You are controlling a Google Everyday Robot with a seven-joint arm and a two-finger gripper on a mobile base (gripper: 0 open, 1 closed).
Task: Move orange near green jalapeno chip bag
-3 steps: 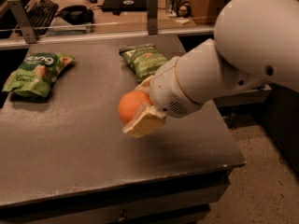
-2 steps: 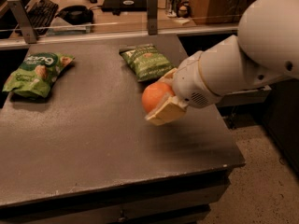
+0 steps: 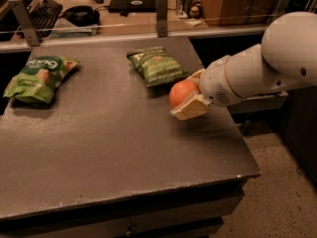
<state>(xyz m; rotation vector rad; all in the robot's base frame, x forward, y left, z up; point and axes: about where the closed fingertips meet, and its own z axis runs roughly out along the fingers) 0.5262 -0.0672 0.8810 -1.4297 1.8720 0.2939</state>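
Observation:
The orange is round and plain, held just above the dark table at its right side. My gripper is shut on the orange, with one cream finger below it and the other behind it, and the white arm reaches in from the right. The green jalapeno chip bag, dark olive with a small orange-tan picture, lies flat at the back of the table, just up and left of the orange and a short gap from it.
A brighter lime-green chip bag with white lettering lies at the table's left. A rail with posts runs along the back edge, with a desk, keyboard and laptop behind. The table's right edge drops to the floor.
My gripper has carried the orange to the right and back, from the table's middle to just beside the olive bag's near right corner.

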